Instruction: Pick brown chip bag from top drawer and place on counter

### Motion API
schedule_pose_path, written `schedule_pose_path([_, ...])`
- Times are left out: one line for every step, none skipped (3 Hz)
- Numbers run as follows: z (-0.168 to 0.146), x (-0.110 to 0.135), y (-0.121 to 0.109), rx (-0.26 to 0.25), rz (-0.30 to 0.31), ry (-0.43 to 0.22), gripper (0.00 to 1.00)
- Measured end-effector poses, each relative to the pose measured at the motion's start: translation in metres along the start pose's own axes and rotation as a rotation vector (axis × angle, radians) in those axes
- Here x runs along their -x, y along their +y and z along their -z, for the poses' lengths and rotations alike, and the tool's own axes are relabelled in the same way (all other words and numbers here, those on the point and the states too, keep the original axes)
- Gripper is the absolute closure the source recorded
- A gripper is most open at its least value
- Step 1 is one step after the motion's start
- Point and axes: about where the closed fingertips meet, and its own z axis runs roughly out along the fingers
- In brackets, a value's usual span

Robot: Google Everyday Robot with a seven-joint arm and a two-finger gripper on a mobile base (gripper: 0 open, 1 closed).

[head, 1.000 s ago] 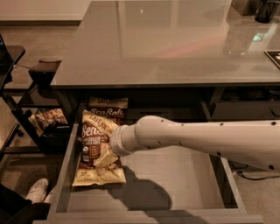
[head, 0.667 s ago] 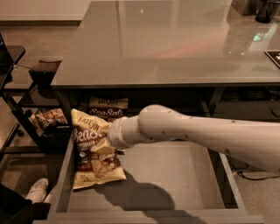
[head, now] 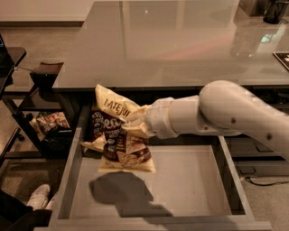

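Note:
The brown chip bag (head: 121,137), cream with a dark brown middle and "Late July" lettering, hangs tilted in the air over the left part of the open top drawer (head: 189,180). It casts a shadow on the drawer's pale floor. My gripper (head: 136,122) reaches in from the right on a white arm and is shut on the bag's right upper edge. The bag's top corner is level with the front edge of the glossy grey counter (head: 180,45). A second dark bag (head: 96,124) shows partly behind it at the drawer's back left.
A dark low shelf cart (head: 43,74) holding snack packets (head: 50,122) stands left of the drawer. A white shoe (head: 38,196) is on the floor at lower left. Dark objects sit at the counter's far right (head: 275,9). A cable (head: 266,182) lies on the floor right.
The gripper has lifted the brown chip bag off the drawer floor and carried it up and slightly right. The arm has risen with it.

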Motion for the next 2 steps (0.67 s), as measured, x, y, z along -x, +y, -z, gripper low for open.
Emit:
schedule_pose_path([0.0513,0.0059,-0.0091,-0.064,-0.012,-0.009,1.00])
schedule_pose_path([0.0513,0.0059,-0.0091,-0.064,-0.012,-0.009,1.00])
